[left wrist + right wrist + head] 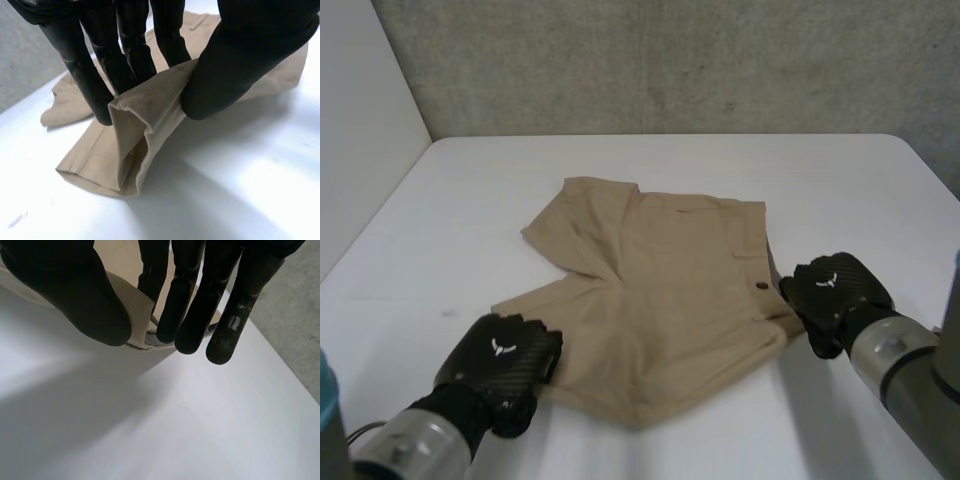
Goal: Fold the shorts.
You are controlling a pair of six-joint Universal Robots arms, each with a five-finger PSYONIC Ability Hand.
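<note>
Nearest me, my left hand (pixel 500 360) pinches a leg hem of the tan shorts (pixel 660 300) between thumb and fingers, and my right hand (pixel 832 288) pinches the waistband corner likewise. The shorts lie mid white tabletop (pixel 840 170), which runs back to a grey concrete wall (pixel 670 60).

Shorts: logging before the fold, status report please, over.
Left hand pinching a leg hem. Right hand pinching the waistband edge. Shorts spread on the table, unfolded. Nothing on top of them.
</note>
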